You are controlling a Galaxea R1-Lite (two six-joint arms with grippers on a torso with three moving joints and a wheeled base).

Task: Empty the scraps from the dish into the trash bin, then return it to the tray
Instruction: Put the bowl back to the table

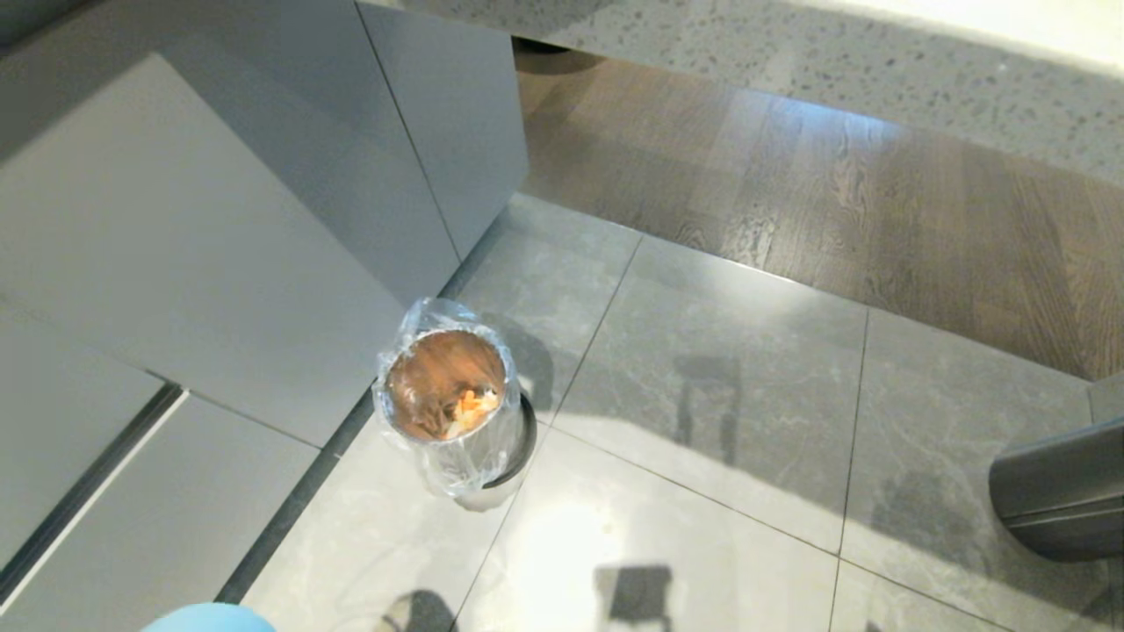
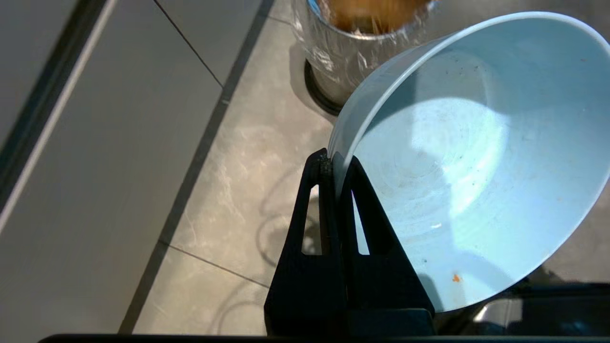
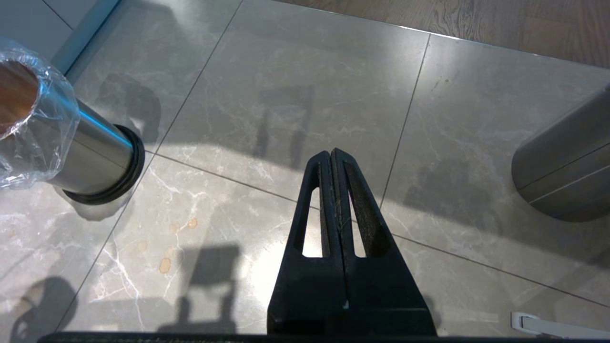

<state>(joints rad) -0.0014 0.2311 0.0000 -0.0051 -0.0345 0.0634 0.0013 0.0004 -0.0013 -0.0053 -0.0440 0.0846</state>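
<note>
My left gripper [image 2: 333, 159] is pinched tight on the rim of the dish [image 2: 476, 157], holding it tilted on edge, its inside nearly bare but for a small orange crumb. My right gripper [image 3: 332, 155] hangs over the tiled floor [image 3: 286, 95] with its fingers pressed together, gripping nothing. Just past the dish stands the trash bin [image 1: 457, 399], bag over its rim, with the scraps [image 1: 474, 406] lying inside. Off to my right is a steel cylinder [image 1: 1062, 491], well apart from the bin.
</note>
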